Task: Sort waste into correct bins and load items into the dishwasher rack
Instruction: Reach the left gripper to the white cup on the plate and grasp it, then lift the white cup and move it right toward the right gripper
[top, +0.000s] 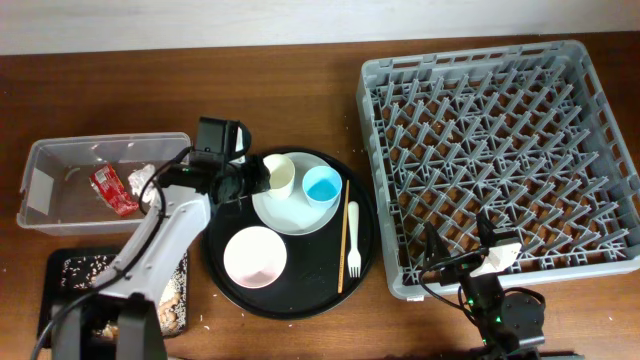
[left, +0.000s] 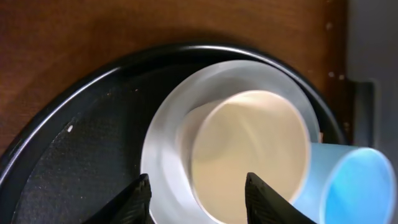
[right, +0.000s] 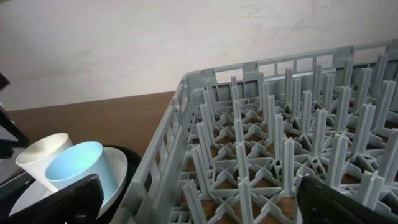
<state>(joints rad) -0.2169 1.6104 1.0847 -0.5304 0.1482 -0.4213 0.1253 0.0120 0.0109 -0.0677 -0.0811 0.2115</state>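
Left gripper (left: 198, 194) is held over the cream cup (left: 249, 149), fingers spread with the cup's rim between them; contact cannot be told. The cup is stood on the plate (left: 163, 155) in the round tray (left: 68, 168), just beside the blue cup (left: 348, 186). Right gripper (right: 199, 208) is held at the near edge of the rack (right: 280, 124), fingers spread wide.

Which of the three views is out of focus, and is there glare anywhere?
Left wrist view: the cream cup and the blue cup are soft; the jaws are dark shapes. Right wrist view: the rack is sharp, the jaws dark and blurred. Overhead view: sharp, evenly lit, no strong glare.
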